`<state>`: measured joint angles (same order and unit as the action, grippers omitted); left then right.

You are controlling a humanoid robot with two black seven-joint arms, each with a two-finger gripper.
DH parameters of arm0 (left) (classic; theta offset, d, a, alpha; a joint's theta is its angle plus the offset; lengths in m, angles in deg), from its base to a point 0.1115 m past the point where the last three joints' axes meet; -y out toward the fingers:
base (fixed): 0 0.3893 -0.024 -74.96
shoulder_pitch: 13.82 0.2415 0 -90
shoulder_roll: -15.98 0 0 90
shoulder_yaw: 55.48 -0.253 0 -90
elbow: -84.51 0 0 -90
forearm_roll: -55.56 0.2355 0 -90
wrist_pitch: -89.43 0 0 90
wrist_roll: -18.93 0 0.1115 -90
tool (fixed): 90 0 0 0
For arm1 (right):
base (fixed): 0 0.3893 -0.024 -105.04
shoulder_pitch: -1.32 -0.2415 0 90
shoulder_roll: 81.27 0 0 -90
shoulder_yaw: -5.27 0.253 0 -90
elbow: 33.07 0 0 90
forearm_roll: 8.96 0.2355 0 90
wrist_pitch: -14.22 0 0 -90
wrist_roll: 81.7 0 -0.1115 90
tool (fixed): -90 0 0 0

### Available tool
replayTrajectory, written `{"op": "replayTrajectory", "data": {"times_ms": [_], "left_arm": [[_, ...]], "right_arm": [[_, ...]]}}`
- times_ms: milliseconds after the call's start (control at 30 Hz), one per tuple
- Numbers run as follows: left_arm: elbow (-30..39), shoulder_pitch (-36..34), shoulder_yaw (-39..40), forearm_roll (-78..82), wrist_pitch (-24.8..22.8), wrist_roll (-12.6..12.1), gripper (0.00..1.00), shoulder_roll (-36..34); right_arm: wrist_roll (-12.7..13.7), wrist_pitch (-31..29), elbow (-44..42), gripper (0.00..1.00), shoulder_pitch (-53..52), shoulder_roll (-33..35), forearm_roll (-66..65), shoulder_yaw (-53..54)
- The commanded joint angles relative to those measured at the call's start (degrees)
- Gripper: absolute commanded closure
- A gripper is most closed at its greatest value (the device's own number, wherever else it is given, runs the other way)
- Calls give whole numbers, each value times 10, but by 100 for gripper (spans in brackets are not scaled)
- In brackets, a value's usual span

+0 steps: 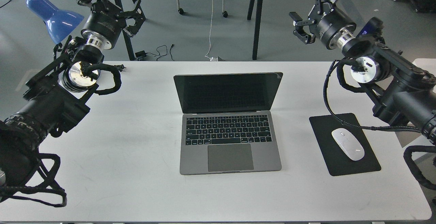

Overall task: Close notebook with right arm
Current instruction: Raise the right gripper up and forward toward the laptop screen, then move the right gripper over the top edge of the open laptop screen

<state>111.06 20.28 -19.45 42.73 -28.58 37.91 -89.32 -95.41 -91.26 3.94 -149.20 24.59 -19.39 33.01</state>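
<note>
Laptop [230, 123] is the landmark here: the space-grey notebook sits open in the middle of the white table [136, 183], its dark screen tilted back and facing the head camera, its black keyboard and large trackpad fully exposed. Nothing touches it.

To the right of the notebook, well apart from it, lies a black mouse pad [327, 132] with a white mouse [347, 144] resting on it, angled diagonally. A braided cable from the right arm [391, 70] droops across the pad's far corner.

The right arm enters from the right edge and reaches up and away, beyond the far right corner of the table. Its gripper [315, 4] hangs above the floor, behind and to the right of the notebook's lid, far from it. The open-frame fingers look spread apart, holding nothing. A small blue device shows near the wrist.

The left arm [51, 104] comes in from the left edge, well to the left of the notebook. Its gripper [107, 2] is raised past the table's far left corner, fingers splayed wide and empty.

A blue lamp shade [54, 16] sits just left of that gripper. Behind the notebook, past the table's far edge, stand black trestle legs [257, 19] on the grey floor, with a white cord [211, 23] hanging down between them.
</note>
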Motion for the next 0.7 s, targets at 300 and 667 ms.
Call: {"op": "replayTrajectory", "data": {"times_ms": [300,667], "left_arm": [[0,0,-2,1,0,-1,0,0],[0,0,-3,2,0,-1,0,0]], "right_arm": [[2,16,-8,0,4,-61,-20,-49],[18,12,59,0,1,-59,-29,-121]]}}
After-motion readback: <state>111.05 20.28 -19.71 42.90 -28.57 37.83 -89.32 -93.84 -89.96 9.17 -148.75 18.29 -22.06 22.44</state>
